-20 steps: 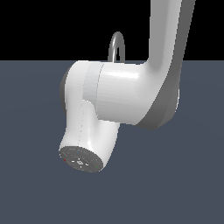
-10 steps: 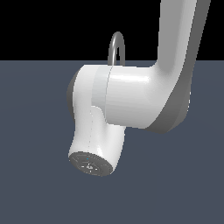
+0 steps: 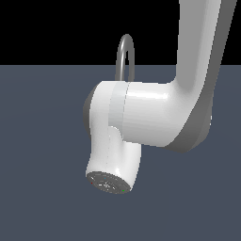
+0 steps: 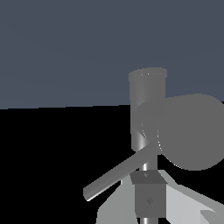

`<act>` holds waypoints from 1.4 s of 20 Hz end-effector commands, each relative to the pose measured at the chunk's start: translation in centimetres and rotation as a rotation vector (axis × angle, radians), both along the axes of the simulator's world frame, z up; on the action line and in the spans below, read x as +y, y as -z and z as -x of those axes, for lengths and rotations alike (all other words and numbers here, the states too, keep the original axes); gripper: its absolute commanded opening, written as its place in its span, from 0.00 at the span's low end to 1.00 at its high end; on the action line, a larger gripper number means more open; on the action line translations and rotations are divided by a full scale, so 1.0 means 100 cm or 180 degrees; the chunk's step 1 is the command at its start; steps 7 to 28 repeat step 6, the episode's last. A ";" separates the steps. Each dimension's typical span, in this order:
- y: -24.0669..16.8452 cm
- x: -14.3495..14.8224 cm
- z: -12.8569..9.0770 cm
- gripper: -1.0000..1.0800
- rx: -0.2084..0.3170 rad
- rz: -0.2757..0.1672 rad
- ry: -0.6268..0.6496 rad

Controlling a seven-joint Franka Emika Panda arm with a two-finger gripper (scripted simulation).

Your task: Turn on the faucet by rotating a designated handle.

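1. Judging from the wrist view, the tool (image 4: 148,199) is seen only as pale grey blocks at the frame's edge. Whether its jaws stand wide or narrow cannot be told, and nothing is seen to be held.
2. The slim grey metallic faucet with its tall arched spout (image 3: 125,56) is found directly ahead of the tool. In the exterior view all but the top of the arch is hidden behind the bulky white robot arm (image 3: 155,117).
3. The thin, light grey rod-like handle (image 4: 118,171) is seen slanting out sideways from the faucet's stem, just ahead of the tool and very near it. Contact between the two cannot be confirmed.
4. The step in hand is judged to be the final approach to the handle, and turning is not yet shown.
5. Risks are judged as follows:
   - The thin rod could be missed or skidded off if it is pushed near its free tip.
   - The stem or the thicker rounded body beside it could be struck instead, so that no rotation is produced.
   - With the dark slate-blue tabletop (image 3: 42,141) side blocked from outside sight, misalignment could pass unnoticed.
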State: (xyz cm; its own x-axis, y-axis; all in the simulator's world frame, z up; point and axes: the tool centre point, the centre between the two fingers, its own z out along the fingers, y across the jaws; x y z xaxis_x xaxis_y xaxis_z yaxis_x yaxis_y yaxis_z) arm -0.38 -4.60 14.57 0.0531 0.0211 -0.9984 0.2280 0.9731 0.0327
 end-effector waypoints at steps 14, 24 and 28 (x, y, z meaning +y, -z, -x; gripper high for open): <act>0.043 -0.034 0.011 0.00 0.0168 0.0060 0.0029; 0.043 -0.034 0.011 0.00 0.0168 0.0060 0.0029; 0.043 -0.034 0.011 0.00 0.0168 0.0060 0.0029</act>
